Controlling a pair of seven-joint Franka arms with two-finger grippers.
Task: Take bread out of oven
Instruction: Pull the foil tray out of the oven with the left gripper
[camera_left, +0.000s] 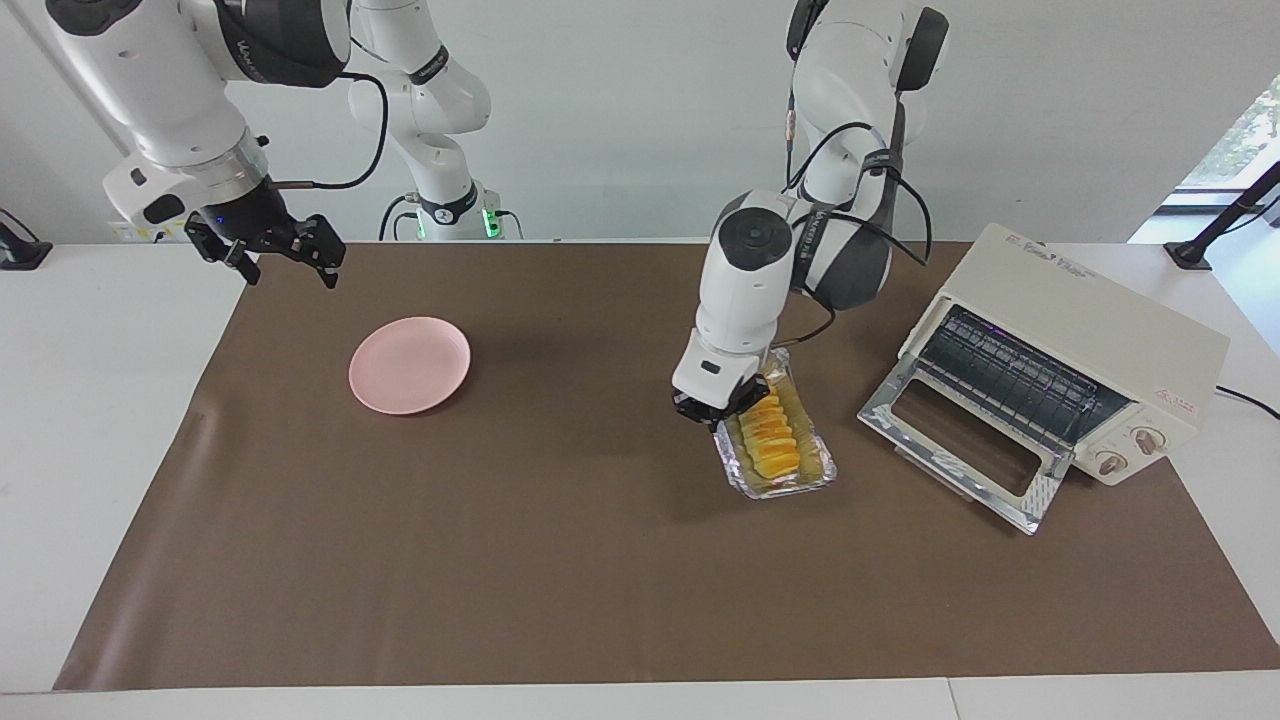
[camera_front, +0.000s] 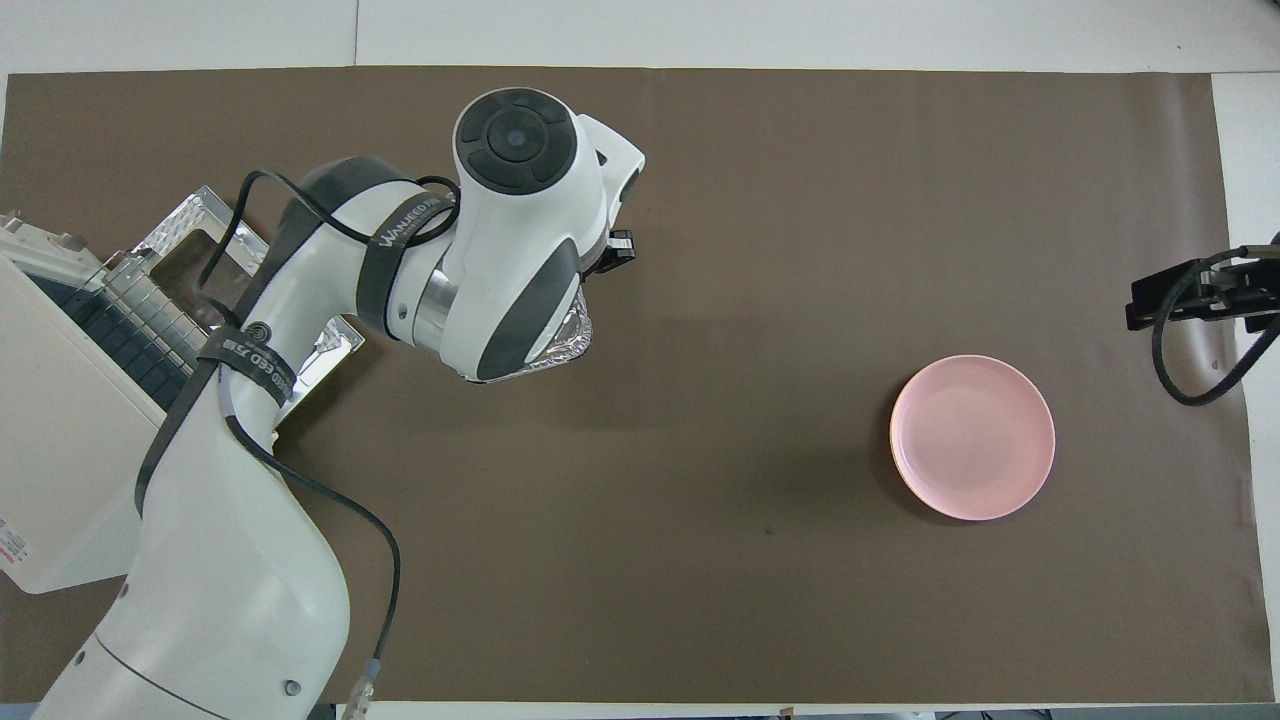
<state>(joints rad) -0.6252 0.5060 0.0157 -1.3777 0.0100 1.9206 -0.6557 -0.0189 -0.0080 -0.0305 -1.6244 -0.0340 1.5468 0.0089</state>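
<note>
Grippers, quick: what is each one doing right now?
Left gripper: shut on the foil tray carrying the bread.
Right gripper: open, empty, waiting near the pink plate.

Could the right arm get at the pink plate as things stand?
Probably yes. The right gripper hangs open above the mat's short edge, close to the pink plate, with only bare mat between. The left gripper, shut on the foil tray, is well away.
</note>
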